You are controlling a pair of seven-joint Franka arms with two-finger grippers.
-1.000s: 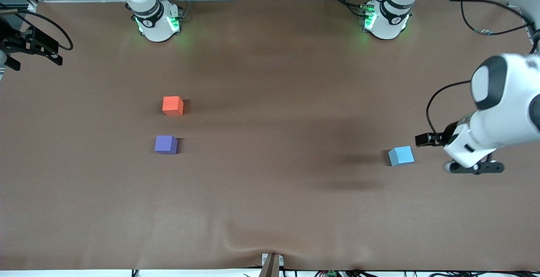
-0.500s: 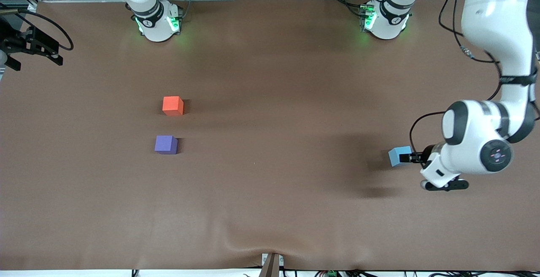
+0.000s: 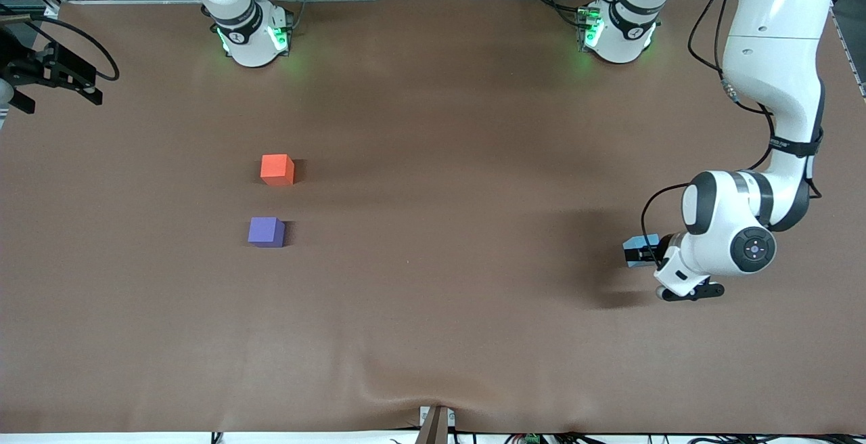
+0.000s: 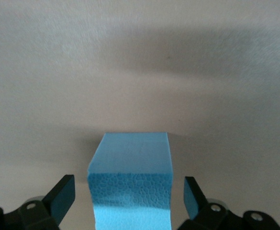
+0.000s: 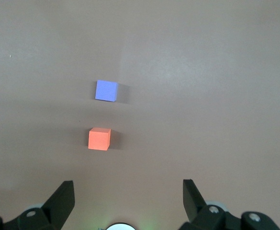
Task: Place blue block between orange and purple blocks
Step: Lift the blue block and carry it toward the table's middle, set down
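The blue block (image 3: 634, 250) sits on the brown table toward the left arm's end. My left gripper (image 3: 651, 253) is low over it, open, one finger on each side of the block (image 4: 130, 184) with gaps on both sides. The orange block (image 3: 277, 169) and the purple block (image 3: 266, 232) sit toward the right arm's end, the purple one nearer the front camera, a gap about one block wide between them. Both also show in the right wrist view, orange (image 5: 99, 139) and purple (image 5: 106, 90). My right gripper (image 5: 128, 201) is open and empty, held high at the table's end.
The brown table cloth (image 3: 433, 308) has a small fold at its front edge. The right arm's base (image 3: 252, 34) and the left arm's base (image 3: 617, 31) stand along the back edge.
My left arm has swung in and lowered over the blue block, so its open fingers now straddle it. The blocks and the right arm have not moved.
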